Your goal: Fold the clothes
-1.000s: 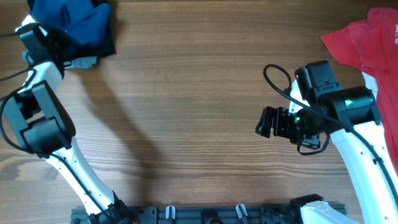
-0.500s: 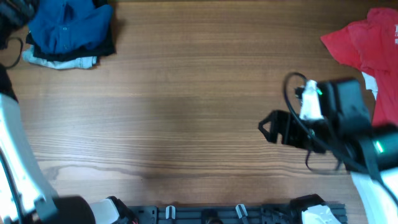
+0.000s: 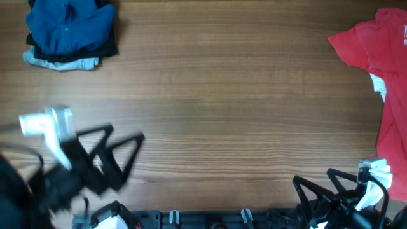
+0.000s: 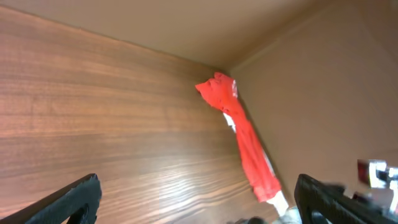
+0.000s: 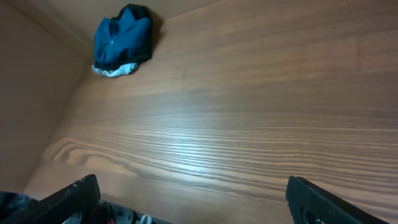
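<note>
The clothes lie in two places. A folded deep-blue shirt point(image 3: 67, 28) tops a small stack with black and pale-blue pieces at the table's far left corner, also seen in the right wrist view as the blue stack point(image 5: 121, 37). A red shirt point(image 3: 381, 57) sprawls unfolded along the right edge and shows as the red shirt point(image 4: 239, 124) in the left wrist view. My left gripper point(image 3: 126, 135) hovers high at the front left, blurred, open and holding nothing. At the front right edge my right gripper point(image 3: 313, 178) is open and holds nothing.
A black rail with clips point(image 3: 210, 219) runs along the front edge. A bit of white cloth point(image 3: 379, 86) peeks from under the red shirt. Bare wooden table point(image 3: 216, 102) spans the space between the two piles.
My left gripper opened off the blue stack and swung back to the front left. The right arm pulled back from mid-right to the front right edge.
</note>
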Controlling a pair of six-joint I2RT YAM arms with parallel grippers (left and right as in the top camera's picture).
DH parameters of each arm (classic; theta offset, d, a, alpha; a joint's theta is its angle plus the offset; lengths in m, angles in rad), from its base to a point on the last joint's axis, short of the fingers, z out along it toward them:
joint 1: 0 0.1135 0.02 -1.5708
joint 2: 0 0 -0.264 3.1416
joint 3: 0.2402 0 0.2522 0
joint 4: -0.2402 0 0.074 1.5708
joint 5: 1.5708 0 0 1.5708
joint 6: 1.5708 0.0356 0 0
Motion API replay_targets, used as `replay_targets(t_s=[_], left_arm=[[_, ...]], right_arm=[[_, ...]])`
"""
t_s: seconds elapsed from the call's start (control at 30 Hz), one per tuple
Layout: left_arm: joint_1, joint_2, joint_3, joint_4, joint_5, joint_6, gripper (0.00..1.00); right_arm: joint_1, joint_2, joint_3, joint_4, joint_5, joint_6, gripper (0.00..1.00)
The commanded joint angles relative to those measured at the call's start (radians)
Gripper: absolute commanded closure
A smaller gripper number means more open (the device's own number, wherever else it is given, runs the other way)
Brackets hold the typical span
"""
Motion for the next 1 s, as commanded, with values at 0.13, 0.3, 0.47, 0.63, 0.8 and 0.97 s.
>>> replay_targets(t_s=[0.13,0.3,0.47,0.63,0.8,0.97], left_arm=[[-0.037,-0.353,-0.002,-0.116,-0.168,-0.003,0.00],[-0.123,-0.466,-0.002,-0.116,-0.249,-0.044,0.00],[-0.122,-0.466,-0.002,-0.116,-0.249,-0.044,0.00],[-0.123,-0.466,-0.002,-0.116,-0.248,-0.044,0.00],[-0.123,-0.466,-0.002,-0.116,-0.248,-0.044,0.00],[-0.123,-0.466,-0.002,-0.116,-0.248,-0.044,0.00]], right_arm=[[0.000,-0.055,-0.001,-0.109,0.096,0.079,0.10],[0.000,-0.085,-0.001,-0.114,0.207,0.089,0.01],[0.000,-0.085,-0.001,-0.069,0.233,0.089,0.00],[0.000,-0.085,-0.001,-0.071,0.232,0.089,0.00],[0.000,-0.085,-0.001,-0.071,0.232,0.089,0.00],[0.000,-0.085,-0.001,-0.078,0.234,0.080,0.00]])
